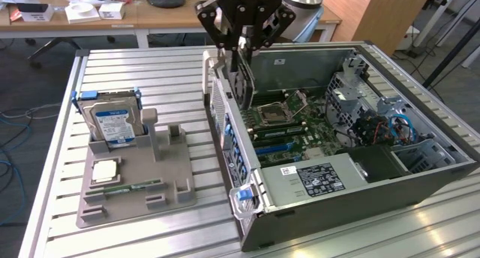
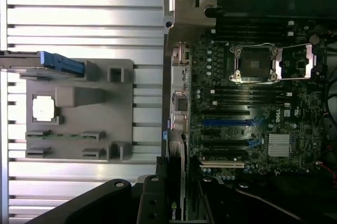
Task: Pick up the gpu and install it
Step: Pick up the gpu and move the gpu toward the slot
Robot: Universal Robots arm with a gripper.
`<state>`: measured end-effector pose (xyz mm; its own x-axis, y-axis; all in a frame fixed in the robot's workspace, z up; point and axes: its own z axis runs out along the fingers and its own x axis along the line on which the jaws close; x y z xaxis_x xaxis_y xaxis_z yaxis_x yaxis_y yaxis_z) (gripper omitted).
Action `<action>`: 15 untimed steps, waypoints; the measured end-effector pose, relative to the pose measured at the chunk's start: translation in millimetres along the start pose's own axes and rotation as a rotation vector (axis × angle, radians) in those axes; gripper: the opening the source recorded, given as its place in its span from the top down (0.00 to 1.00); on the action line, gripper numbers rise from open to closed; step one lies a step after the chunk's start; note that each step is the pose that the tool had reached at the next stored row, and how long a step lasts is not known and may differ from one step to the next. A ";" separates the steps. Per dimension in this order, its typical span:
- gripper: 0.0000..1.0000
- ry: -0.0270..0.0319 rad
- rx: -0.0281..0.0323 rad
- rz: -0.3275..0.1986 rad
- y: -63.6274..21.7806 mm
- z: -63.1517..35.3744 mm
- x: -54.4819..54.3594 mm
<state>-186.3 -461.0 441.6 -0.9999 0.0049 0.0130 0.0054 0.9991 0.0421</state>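
The gpu (image 1: 241,86), a thin dark card with a pale metal bracket (image 1: 220,64) along one end, hangs upright from my gripper (image 1: 244,44), which is shut on the card's top edge. It hovers over the open computer case (image 1: 390,179), close to the case's rear wall and above the motherboard (image 1: 289,126). In the wrist view I see the gpu (image 2: 178,182) edge-on between my fingers (image 2: 152,203), with the gripper (image 2: 176,205) over the rear edge of the motherboard (image 2: 253,103) near the expansion slots (image 2: 226,122).
A grey fixture (image 1: 135,179) sits on the slatted table to the exterior view's left of the case. It carries an upright hard drive (image 1: 112,120), a processor chip (image 1: 105,171) and a green memory stick (image 1: 131,186). Desks with clutter stand behind.
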 end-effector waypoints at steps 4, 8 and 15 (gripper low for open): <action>0.74 -0.0001 -0.0001 0.000 0.2 -0.2 -16.3; 0.74 0.0000 -0.0001 0.000 0.3 -0.4 -33.3; 0.74 -0.0001 -0.0003 0.000 0.7 -0.7 -61.6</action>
<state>-124.7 -460.6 441.6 -0.9999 0.0049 0.0129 0.0054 0.9991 0.0424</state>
